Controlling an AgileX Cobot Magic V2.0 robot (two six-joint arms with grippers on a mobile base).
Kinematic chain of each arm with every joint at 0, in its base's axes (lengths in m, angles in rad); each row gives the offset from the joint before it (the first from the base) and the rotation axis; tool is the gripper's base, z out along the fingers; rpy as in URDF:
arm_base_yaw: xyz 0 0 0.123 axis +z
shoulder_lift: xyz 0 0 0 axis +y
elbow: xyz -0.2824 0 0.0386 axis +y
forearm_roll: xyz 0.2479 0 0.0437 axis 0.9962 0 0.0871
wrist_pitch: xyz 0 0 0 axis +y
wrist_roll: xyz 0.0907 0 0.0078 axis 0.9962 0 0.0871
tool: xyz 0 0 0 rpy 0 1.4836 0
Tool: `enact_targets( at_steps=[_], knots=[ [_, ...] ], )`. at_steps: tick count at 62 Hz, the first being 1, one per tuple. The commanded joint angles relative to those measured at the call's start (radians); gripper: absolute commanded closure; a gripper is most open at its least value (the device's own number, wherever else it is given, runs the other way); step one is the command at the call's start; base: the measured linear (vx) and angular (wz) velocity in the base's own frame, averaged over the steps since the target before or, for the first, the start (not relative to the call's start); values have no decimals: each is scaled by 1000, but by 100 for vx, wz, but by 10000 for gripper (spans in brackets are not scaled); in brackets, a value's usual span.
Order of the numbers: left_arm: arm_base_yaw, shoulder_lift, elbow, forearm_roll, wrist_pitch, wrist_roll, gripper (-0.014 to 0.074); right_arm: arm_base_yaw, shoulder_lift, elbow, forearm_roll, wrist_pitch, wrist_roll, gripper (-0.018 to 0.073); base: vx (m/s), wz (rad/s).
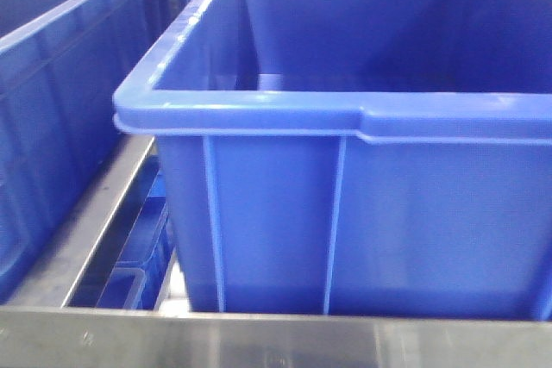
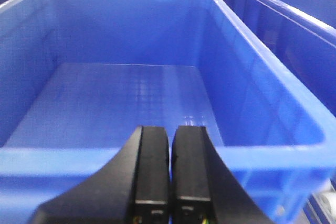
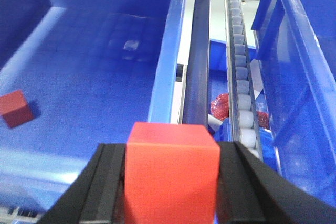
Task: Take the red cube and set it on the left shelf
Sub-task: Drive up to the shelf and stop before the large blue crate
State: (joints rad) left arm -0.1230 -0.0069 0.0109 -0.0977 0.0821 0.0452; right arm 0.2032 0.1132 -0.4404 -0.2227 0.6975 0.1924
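My right gripper (image 3: 172, 148) is shut on the red cube (image 3: 170, 179), a plain red-orange block held between the two black fingers. It hangs above the near rim of a dark-blue crate (image 3: 94, 61), close to that crate's right wall. The left shelf shows as grey steel rails (image 1: 86, 230) carrying large blue crates (image 1: 362, 204). My left gripper (image 2: 171, 129) is shut and empty, its fingers pressed together above the near rim of an empty blue crate (image 2: 126, 98). Neither gripper shows in the front view.
A second, darker red block (image 3: 14, 108) lies on the crate floor at the left. A white roller track (image 3: 240, 72) and a dark rail (image 3: 197, 61) run between crates. Something red and netted (image 3: 220, 106) lies below the track. A steel bar (image 1: 276, 338) crosses the front.
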Motion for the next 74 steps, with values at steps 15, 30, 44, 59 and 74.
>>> enact_targets(
  at_steps=[15, 30, 44, 59, 74],
  knots=[
    [-7, -14, 24, -3, -90, -5, 495, -3, 13, -24, -19, -79, -5, 380, 7, 3],
    [-7, -14, 24, -3, -90, -5, 495, -3, 13, -24, -19, -79, -5, 380, 3, 2],
    [-7, -14, 24, -3, -90, -5, 496, -3, 13, -24, -19, -79, -5, 380, 0, 0],
    [-7, -14, 24, -3, -90, -5, 495, -3, 18, -25, -19, -81, -5, 380, 0, 0],
    [-7, -14, 24, -3, -90, -5, 495, -3, 142, -204, -2, -63, -82, 380, 0, 0]
  ],
)
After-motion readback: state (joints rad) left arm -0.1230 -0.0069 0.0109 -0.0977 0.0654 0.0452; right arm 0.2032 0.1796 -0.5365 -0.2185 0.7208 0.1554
